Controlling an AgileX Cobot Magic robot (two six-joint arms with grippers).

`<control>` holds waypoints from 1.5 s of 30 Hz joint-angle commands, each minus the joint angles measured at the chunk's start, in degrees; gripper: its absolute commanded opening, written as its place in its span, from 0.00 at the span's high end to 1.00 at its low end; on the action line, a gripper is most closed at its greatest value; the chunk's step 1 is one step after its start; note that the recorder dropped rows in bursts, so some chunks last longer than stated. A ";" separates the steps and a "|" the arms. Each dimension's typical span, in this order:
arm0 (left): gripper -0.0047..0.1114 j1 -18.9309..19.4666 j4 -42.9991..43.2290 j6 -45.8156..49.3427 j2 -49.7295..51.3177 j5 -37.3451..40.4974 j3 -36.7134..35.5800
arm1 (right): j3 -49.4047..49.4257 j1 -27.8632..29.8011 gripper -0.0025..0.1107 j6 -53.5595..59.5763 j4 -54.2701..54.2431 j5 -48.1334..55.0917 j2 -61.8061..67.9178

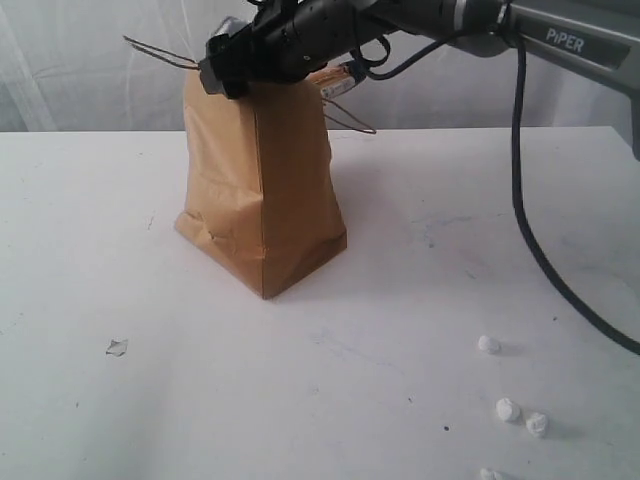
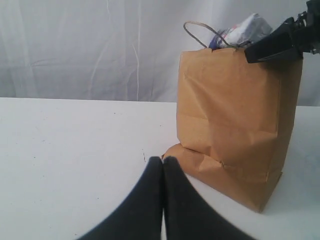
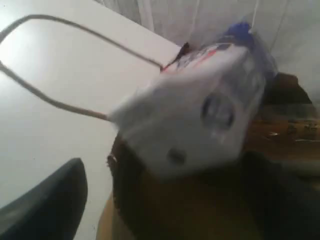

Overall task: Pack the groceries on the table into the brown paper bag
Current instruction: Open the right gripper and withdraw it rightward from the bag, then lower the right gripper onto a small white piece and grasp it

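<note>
Small white lumps (image 1: 508, 409), not groceries, are all I see loose on the bench (image 1: 100, 250). They lie scattered toward its near right side, well apart from the brown paper bag (image 1: 262, 190) standing mid-bench. They look light, crumbly and apt to skid. The right hand (image 1: 222, 68) hangs over the bag's mouth, spread wide and gripping nothing, astride a white-blue carton (image 3: 200, 110) that pokes out. The left hand (image 2: 162, 167) is pressed closed and empty, raised before the bag.
</note>
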State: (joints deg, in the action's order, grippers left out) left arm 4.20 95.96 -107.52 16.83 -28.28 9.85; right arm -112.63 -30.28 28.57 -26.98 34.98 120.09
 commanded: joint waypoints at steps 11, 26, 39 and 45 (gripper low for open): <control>0.96 -0.34 1.87 -0.48 -0.32 -1.49 -0.15 | 0.78 0.10 0.28 -0.37 5.04 2.67 -1.36; 0.96 -0.34 2.24 -0.37 -0.32 2.03 -0.15 | 0.78 0.10 0.35 -11.85 11.00 22.10 -7.08; 0.96 -0.34 2.68 -0.59 -0.32 4.89 -0.15 | 2.90 0.10 0.49 -19.02 36.49 34.98 -22.25; 0.96 -0.34 1.86 -0.59 -0.32 5.89 -0.15 | 25.43 9.02 0.98 -19.17 45.45 34.98 -31.23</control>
State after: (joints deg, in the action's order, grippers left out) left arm 4.20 97.49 -107.64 16.83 -23.27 9.85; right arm -95.08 -25.62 9.84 17.52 69.21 91.07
